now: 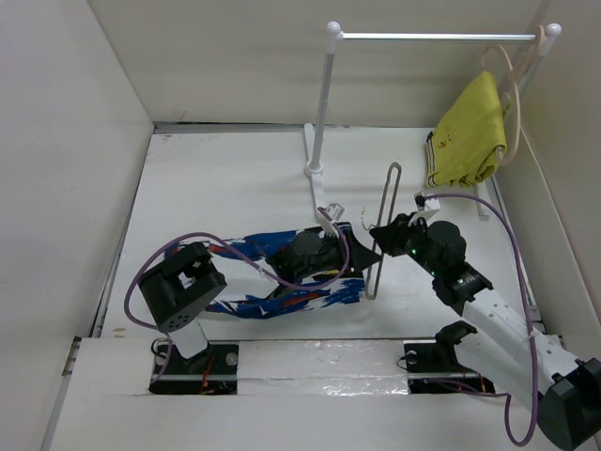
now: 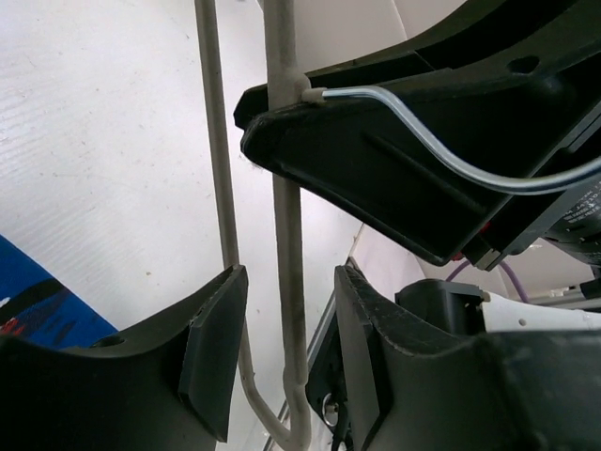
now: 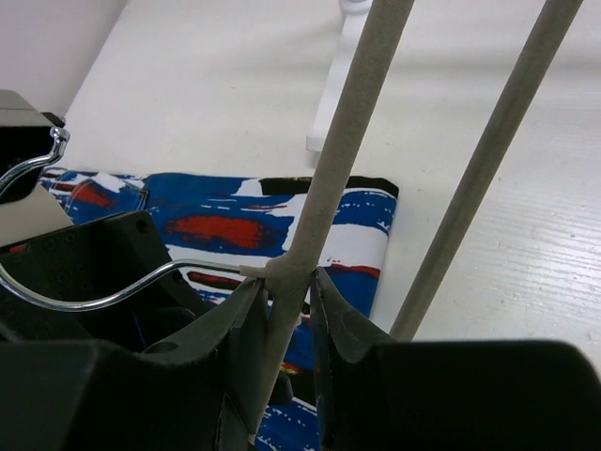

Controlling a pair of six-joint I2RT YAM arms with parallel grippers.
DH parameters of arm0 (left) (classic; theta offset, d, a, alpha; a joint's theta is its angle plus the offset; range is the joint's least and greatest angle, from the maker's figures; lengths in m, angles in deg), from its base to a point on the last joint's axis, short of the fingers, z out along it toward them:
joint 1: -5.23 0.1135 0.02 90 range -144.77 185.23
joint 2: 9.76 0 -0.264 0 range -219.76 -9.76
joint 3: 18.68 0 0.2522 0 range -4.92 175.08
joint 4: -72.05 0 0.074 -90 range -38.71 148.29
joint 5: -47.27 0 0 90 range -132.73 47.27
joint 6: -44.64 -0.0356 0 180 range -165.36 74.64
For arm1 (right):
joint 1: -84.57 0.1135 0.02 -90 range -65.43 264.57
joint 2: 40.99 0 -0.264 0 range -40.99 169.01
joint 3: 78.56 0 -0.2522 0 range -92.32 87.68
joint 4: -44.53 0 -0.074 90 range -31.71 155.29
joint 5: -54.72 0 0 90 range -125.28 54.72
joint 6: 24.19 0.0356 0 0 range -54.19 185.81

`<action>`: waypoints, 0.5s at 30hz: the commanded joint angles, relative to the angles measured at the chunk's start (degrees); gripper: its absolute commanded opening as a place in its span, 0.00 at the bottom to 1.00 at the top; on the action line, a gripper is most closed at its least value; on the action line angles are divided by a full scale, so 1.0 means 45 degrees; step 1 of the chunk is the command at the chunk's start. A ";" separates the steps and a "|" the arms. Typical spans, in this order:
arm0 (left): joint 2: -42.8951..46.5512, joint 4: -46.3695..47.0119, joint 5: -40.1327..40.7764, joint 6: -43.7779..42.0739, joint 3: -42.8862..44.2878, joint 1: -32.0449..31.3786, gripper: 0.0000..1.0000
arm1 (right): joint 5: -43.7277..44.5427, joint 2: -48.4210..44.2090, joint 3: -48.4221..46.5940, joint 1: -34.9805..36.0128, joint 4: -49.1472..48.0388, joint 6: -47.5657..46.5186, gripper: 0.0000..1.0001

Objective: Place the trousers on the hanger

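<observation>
The white table fills the view, and at its back stands the white rack with its rail across the top. The trousers lie in a long flat strip on the table in front of the rack's foot. They sit partly under the left arm, blue-and-white print facing up. A yellow garment hangs from a beige hanger at the right end of the rail, well apart from the action.

In the middle, the grey hanger is held up off the table, edge-on to the overhead camera. Its lower end is just beside the right end of the trousers, and no fabric is on it.

The right gripper is clamped on the hanger, pinching one rod right where the silver hook springs off. The left gripper comes in from the opposite side with its fingers apart. The same rod runs through the gap between them, clear of both pads.
</observation>
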 commanded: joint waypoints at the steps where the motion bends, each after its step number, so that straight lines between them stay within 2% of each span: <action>1: 0.0579 -0.0031 0.0333 -0.0413 -0.0117 -0.0154 0.39 | 0.0552 -0.0173 -0.0438 -0.0108 0.0165 0.0154 0.00; 15: 0.0638 -0.2025 0.1835 -0.1312 0.0391 -0.1287 0.29 | 0.0105 0.0724 -0.0927 -0.0108 0.0323 0.0017 0.00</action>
